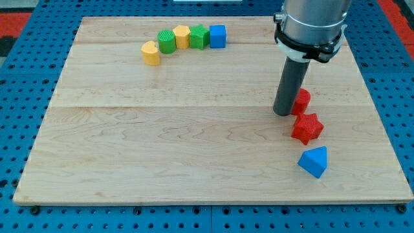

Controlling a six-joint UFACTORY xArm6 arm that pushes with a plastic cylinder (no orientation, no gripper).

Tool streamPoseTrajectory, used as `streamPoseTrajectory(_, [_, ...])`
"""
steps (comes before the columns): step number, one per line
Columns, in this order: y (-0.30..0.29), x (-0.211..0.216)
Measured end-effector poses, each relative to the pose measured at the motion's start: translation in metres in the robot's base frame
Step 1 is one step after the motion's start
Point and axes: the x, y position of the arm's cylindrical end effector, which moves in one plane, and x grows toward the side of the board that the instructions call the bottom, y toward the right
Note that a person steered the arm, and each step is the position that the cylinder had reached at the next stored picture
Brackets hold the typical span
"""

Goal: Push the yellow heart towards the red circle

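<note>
1. Pale wood worktop (162,136) carries eight blocks, and no writing or labels can be read anywhere.
2. Two yellow: the yellow heart (151,53) at the view's top left and a yellow hexagon (182,36); two green (167,41) (198,37); a blue cube (218,35).
3. Red circle (301,100) touches my tip (283,113); red star (306,127) and blue triangle (314,161) lie below.
4. Tool: a plain rod with no jaws, holding nothing.
</note>
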Motion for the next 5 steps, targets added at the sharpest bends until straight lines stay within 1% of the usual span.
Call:
streamPoseTrajectory(2, [-0.005,-0.013])
streamPoseTrajectory(3, [-0.083,-0.016])
streamPoseTrajectory(4, [-0.192,-0.030])
streamPoseTrajectory(5, [-0.280,-0.064])
